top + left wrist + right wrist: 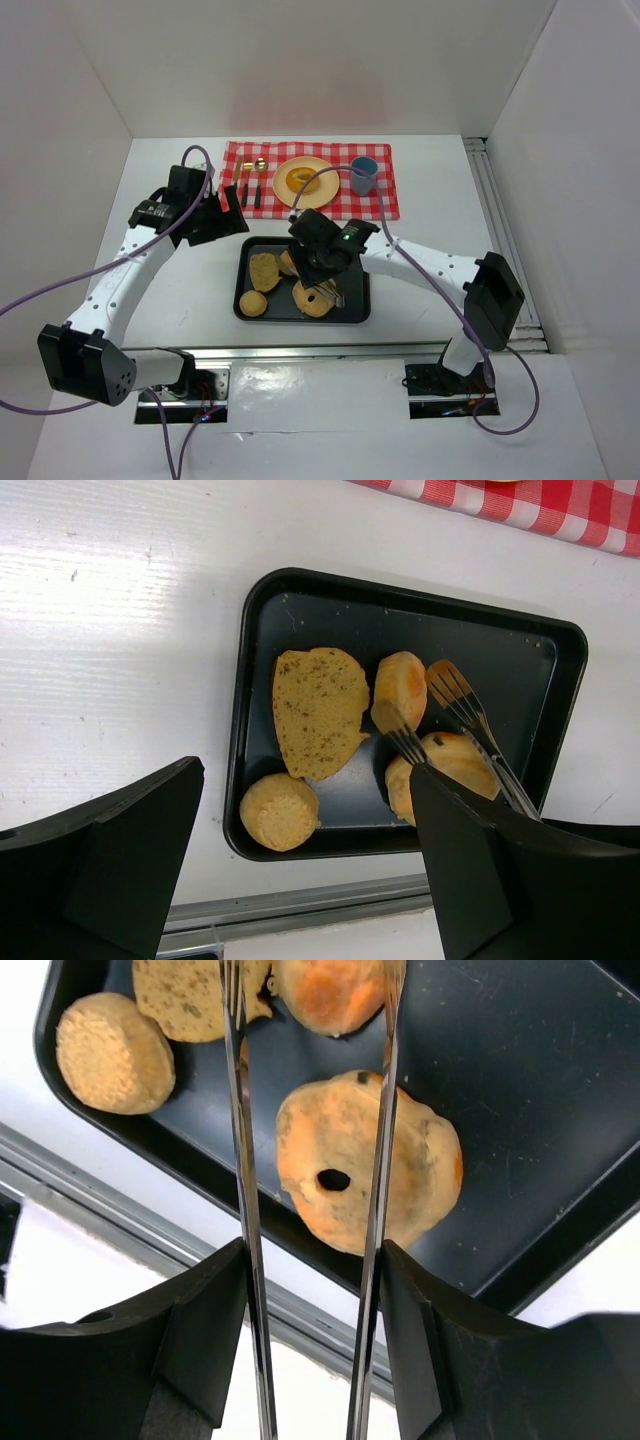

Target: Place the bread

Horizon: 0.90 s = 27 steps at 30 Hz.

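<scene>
Task thing: a small roll was seen lying near the middle of a black tray (pixel 540 1080), at the middle of the table (pixel 430 200).
Right end effector (pixel 312 1255): it was pressed onto metal tongs (pixel 240 1140), one arm against each finger.
Tongs: they were held spread around the small roll, one arm crossing the ring-shaped bread and the other just left of it; whether the roll was touched could not be told.
Left end effector (pixel 232 215): it was spread wide, nothing between the fingers, left of the tray's far end.
Other bread in tray: a flat slice (pixel 318 710), a round bun (pixel 279 810) and a ring-shaped bread were seen.
Far side: a yellow plate (pixel 283 180) bearing one bread piece (pixel 302 179) and a blue cup (pixel 363 175) were set on a checked cloth (pixel 240 160).
</scene>
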{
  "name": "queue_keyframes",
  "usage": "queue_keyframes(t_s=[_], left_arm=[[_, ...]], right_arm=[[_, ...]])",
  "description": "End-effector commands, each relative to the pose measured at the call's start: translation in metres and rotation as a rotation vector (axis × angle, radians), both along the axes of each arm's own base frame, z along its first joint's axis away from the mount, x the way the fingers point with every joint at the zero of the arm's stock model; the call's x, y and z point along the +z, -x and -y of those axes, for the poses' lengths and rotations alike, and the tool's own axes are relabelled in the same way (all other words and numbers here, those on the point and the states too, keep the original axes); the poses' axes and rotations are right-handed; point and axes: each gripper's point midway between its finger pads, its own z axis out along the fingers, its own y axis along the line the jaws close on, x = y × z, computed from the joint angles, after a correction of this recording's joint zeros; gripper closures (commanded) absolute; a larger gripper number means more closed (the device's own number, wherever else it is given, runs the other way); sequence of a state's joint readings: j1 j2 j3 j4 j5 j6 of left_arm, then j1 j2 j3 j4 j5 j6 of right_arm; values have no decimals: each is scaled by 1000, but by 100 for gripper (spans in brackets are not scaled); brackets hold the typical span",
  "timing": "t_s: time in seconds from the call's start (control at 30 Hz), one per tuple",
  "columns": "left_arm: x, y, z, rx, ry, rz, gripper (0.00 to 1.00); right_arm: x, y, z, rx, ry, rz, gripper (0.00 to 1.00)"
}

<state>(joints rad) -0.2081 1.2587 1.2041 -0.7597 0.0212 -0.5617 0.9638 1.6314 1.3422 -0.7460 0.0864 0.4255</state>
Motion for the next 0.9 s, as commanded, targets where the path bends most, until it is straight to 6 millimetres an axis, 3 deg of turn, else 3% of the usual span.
queue_keyframes(t_s=[0.0,0.1,0.3,0.57,0.6,0.63,0.7,0.87], left_arm=[[6,2,-2,23,14,19,2],[6,3,-1,17,20,18,2],[5,0,0,17,20,18,2],[2,-3,0,3,7,12,2],[6,-4,0,3,9,21,2],[6,-4,0,3,9,21,2],[6,-5,-3,13,9,21,2],[10,-10,-7,21,-2,35,2]], right_arm=[[13,-5,2,-25,18,36,43],[17,-6,3,-29,40,49,50],[45,-18,11,-56,57,129,80],[87,-46,6,-75,-64,171,86],[83,-55,12,-91,-49,170,86],[94,-63,11,-105,-75,191,86],[96,-78,14,-120,-81,215,86],[107,-147,33,-236,-118,283,86]])
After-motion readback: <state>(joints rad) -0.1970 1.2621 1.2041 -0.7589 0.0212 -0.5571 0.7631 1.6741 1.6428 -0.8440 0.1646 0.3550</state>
